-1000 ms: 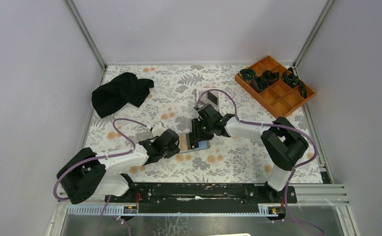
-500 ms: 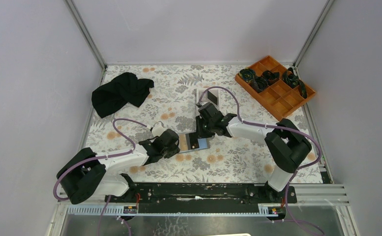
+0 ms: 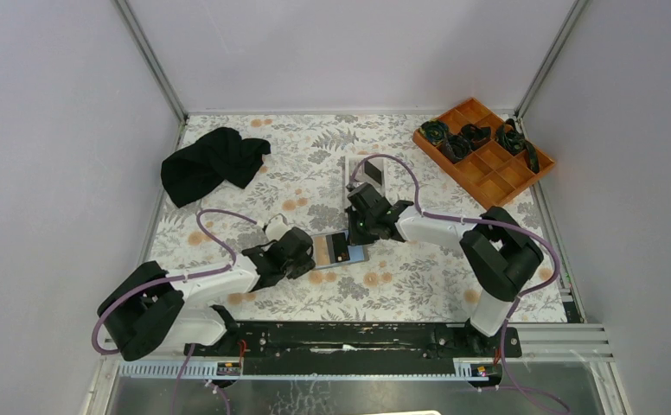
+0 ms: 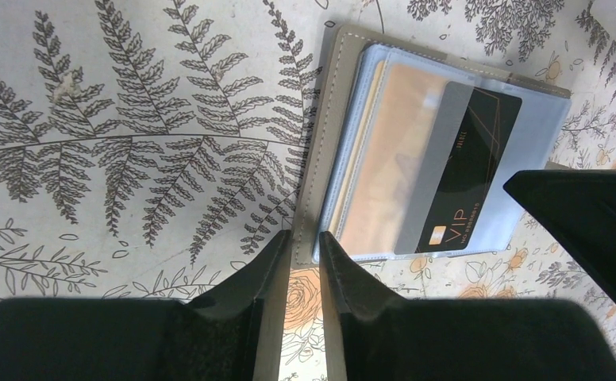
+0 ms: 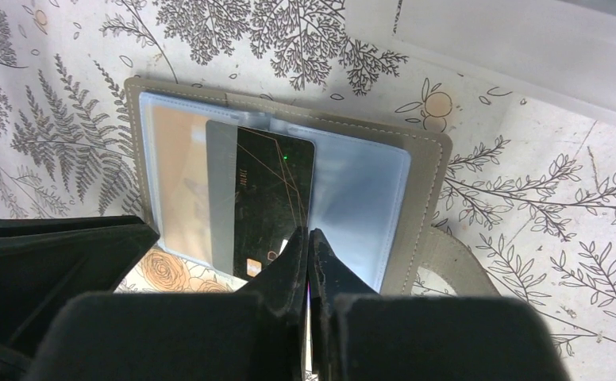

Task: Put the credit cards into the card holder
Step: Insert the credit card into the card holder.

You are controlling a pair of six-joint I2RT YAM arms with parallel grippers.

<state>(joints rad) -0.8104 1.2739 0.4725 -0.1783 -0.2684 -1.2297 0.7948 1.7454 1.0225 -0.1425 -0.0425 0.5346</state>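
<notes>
- The card holder (image 3: 339, 252) lies open and flat in the middle of the bench (image 3: 418, 285), pale blue inside facing up.
- The left hand (image 4: 305, 242) is at the holder's left edge, fingers almost together, with the grey cover's rim pinched between them.
- An orange-gold card (image 4: 392, 159) sits under a frosted sleeve.
- A black card (image 4: 479, 175) lies just right of it on the blue pages, overlapping its edge.
- The right hand (image 5: 309, 238) has its fingers pressed tight together with nothing between them. The tips are over the black card's right edge, but I cannot tell whether they touch it.
- A white tray (image 3: 368, 173) sits just beyond the holder.
- A black cloth (image 3: 214, 162) is far left, and an orange compartment tray (image 3: 488, 169) is in the far right corner.
</notes>
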